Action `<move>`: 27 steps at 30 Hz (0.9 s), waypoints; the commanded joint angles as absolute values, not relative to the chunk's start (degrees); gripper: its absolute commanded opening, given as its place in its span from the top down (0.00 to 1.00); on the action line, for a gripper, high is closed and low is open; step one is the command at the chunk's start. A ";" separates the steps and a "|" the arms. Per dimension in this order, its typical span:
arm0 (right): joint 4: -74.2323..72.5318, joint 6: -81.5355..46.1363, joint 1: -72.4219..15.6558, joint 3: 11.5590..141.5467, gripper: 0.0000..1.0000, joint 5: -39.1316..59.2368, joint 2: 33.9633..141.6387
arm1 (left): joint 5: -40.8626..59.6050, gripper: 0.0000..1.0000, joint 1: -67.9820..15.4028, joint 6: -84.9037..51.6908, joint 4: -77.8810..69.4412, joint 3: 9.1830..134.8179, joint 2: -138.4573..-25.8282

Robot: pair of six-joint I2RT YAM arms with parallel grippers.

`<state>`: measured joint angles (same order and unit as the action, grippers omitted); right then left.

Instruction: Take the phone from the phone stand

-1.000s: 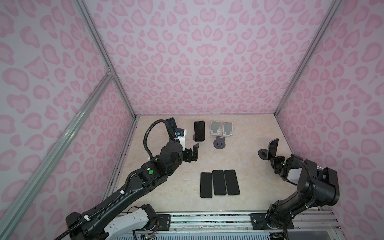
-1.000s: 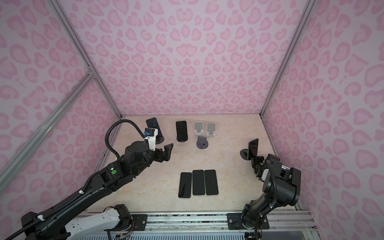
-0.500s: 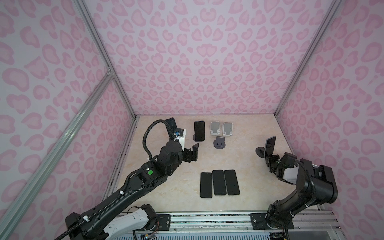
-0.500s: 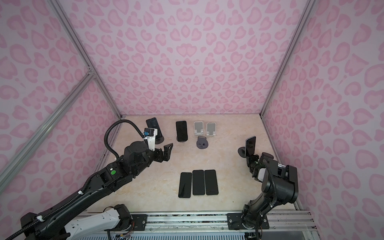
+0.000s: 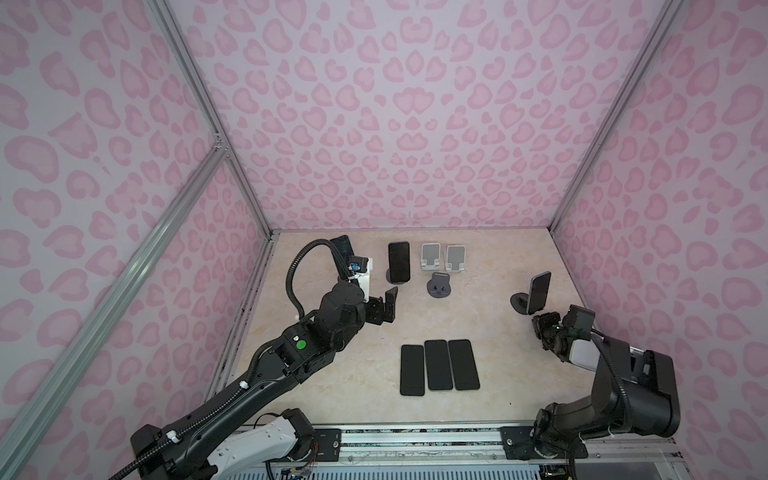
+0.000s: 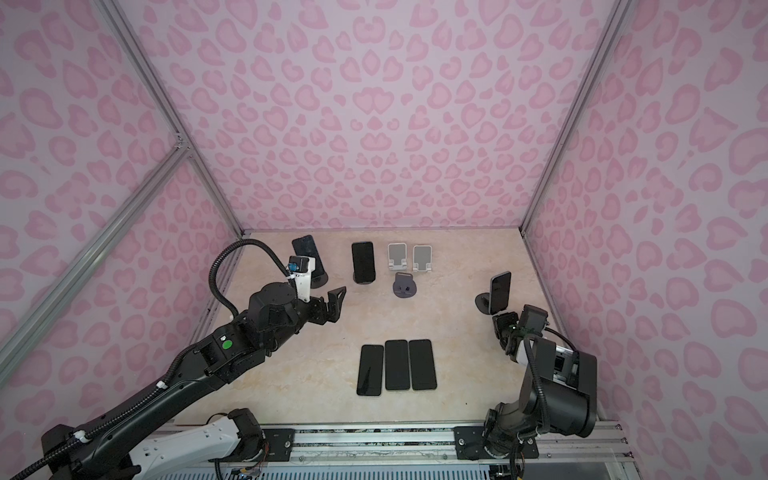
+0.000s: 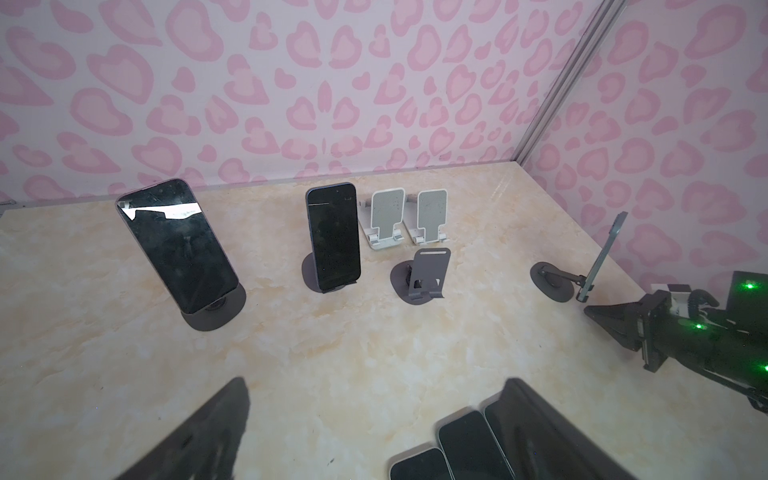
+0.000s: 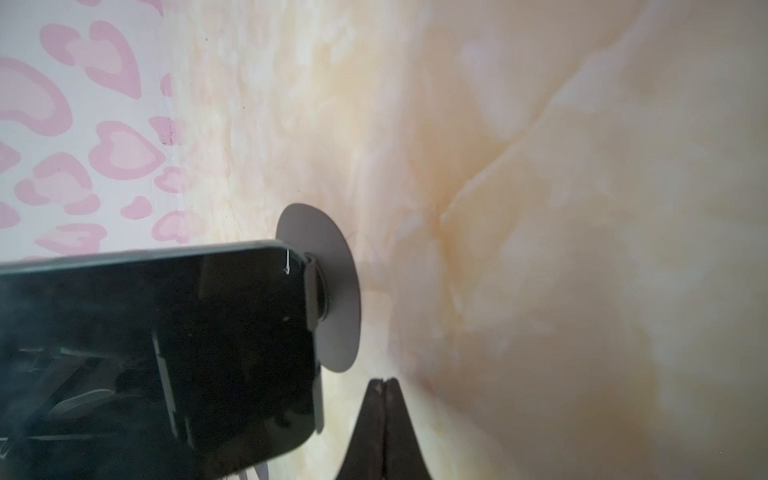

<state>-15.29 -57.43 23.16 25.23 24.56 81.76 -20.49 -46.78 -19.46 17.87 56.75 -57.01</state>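
Note:
A dark phone (image 5: pixel 539 291) (image 6: pixel 500 291) leans on a phone stand with a round grey base (image 5: pixel 519 301) (image 6: pixel 483 302) at the right of the table. My right gripper (image 5: pixel 538 322) (image 6: pixel 498 321) is shut and empty, its tip just in front of the phone's lower edge. In the right wrist view the closed tip (image 8: pixel 384 380) lies beside the phone (image 8: pixel 145 332) and the stand's base (image 8: pixel 332 291); contact cannot be told. My left gripper (image 5: pixel 384 305) (image 6: pixel 328 305) (image 7: pixel 376 384) hangs open and empty at mid-left.
Two more phones stand on stands at the back, one in the middle (image 5: pixel 399 262) and one at the far left (image 5: pixel 343 247). Two white stands (image 5: pixel 430 255) and a grey stand (image 5: pixel 439 286) hold nothing. Three phones (image 5: pixel 436 365) lie flat side by side near the front.
My right gripper has crept left, closer under the phone on the right stand. That phone and stand have shifted slightly left. The left arm has not moved.

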 commanded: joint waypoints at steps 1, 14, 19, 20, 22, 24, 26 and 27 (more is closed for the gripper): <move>1.93 -47.67 23.18 28.18 1.00 19.68 76.29 | -19.73 0.03 -46.76 -19.48 16.08 56.82 -57.39; 24.30 -18.41 18.58 52.84 0.31 15.61 63.33 | -18.12 0.02 -46.73 -19.43 15.83 56.72 -56.56; 20.04 -11.74 18.38 61.09 0.26 25.16 73.47 | -18.28 0.02 -46.81 -18.75 15.28 56.35 -55.36; 19.73 -10.23 18.28 62.52 0.26 26.27 75.68 | -18.46 0.02 -46.77 -18.55 15.00 56.12 -54.93; 22.12 -4.74 18.28 65.89 0.24 27.80 79.24 | -18.78 0.02 -46.80 -17.86 14.83 56.09 -54.30; 24.33 -0.24 18.60 68.43 0.13 27.69 81.06 | -19.62 0.03 -46.75 -16.92 14.06 55.50 -52.99; 25.55 4.38 18.69 69.04 0.01 28.78 81.55 | -20.46 0.04 -46.72 -16.17 12.89 54.56 -51.81; 26.25 6.68 18.47 69.38 0.01 27.91 81.62 | -20.50 0.04 -46.76 -15.89 12.30 54.18 -51.37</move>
